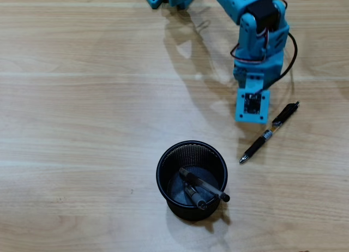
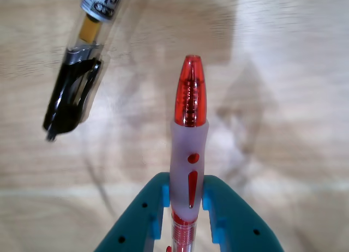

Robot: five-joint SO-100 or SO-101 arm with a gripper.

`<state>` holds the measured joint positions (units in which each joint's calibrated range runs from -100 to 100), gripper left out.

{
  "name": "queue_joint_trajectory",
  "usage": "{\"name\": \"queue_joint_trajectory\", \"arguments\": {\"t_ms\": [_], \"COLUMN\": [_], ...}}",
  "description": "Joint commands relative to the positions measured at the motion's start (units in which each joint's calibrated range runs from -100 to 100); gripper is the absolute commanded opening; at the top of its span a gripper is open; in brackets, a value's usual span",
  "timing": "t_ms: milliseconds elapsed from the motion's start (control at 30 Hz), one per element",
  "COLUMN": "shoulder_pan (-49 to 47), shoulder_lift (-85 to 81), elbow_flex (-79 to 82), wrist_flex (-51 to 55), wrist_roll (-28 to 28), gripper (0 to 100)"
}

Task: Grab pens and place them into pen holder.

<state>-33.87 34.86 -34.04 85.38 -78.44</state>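
Right of the tabletop's centre, teal claw (image 2: 188, 208) clamps a red-and-white plastic pen (image 2: 189, 137); clear black-clipped pen (image 1: 270, 132) lies beside it, round black mesh holder (image 1: 192, 178) holds two more.

Overhead view: pen holder (image 1: 191, 180) stands on desk (image 1: 82, 126) near front edge, about mid-width. Two pens (image 1: 203, 187) inside holder, leaning toward its right rim, ends just past the rim. One pen (image 1: 269, 132) lies flat on desk, right of holder and further back, slanting from near holder toward right edge. My arm (image 1: 256, 39) reaches in from back edge, just left of that pen's far end. Wrist view: pen (image 2: 188, 148) between my fingers (image 2: 224, 214); lying pen's end (image 2: 79, 83) at upper left.
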Motion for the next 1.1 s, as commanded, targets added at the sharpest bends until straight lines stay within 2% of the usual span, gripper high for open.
{"name": "queue_joint_trajectory", "arguments": {"t_ms": [0, 133, 400, 467, 533, 833, 900, 933, 1067], "shoulder_pan": [2.8, 4.4, 6.6, 7.8, 9.6, 12.0, 12.7, 13.6, 15.4], "shoulder_lift": [-12.4, -20.0, -29.3, -30.1, -30.4, -30.4, -30.4, -30.4, -30.5], "elbow_flex": [-0.5, -0.3, 5.5, 6.1, 7.0, 6.8, 6.8, 6.8, 5.9], "wrist_flex": [6.9, 11.6, 10.7, 6.6, -2.9, -27.3, -33.2, -37.7, -42.6], "wrist_roll": [0.1, 0.1, 0.6, 3.0, 7.5, 14.7, 17.8, 21.3, 28.6], "gripper": [2, 2, 2, 2, 2, 2, 2, 2, 2]}}
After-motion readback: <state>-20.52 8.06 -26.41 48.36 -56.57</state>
